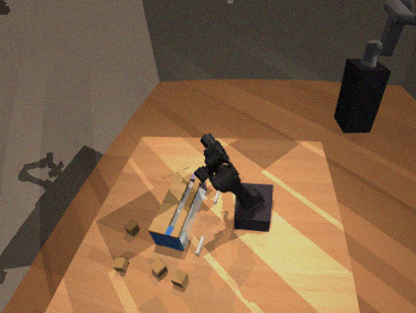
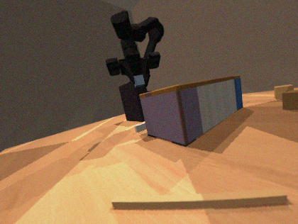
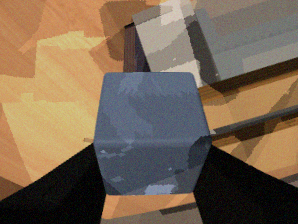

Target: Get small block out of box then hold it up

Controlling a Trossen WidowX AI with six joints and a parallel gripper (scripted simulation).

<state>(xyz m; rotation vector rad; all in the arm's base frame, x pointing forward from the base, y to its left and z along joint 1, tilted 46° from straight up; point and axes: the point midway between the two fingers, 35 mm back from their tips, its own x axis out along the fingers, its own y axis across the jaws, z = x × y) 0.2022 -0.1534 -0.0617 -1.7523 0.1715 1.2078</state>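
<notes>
The blue-grey block [image 2: 139, 81] [image 3: 150, 132] is held between the two black fingers of my gripper [image 2: 139, 82] [image 3: 147, 147]. The gripper is shut on it, with the block off the table. In the exterior view the block shows just above the top level of the long box [image 1: 168, 240] [image 2: 164, 117] [image 3: 250, 97], near its purple end. The wrist view shows the box beyond and to the right of the block. The exact gap between block and box cannot be told. In the top view the block is not distinguishable and the fingers are hard to make out.
A white bar [image 1: 199, 246] lies by the box's blue end, and another white bar [image 1: 217, 197] [image 2: 140, 127] lies between box and arm base [image 1: 254, 208]. Several wooden cubes [image 1: 158, 268] lie past the blue end. A thin wooden strip [image 2: 199, 202] lies beyond the purple end.
</notes>
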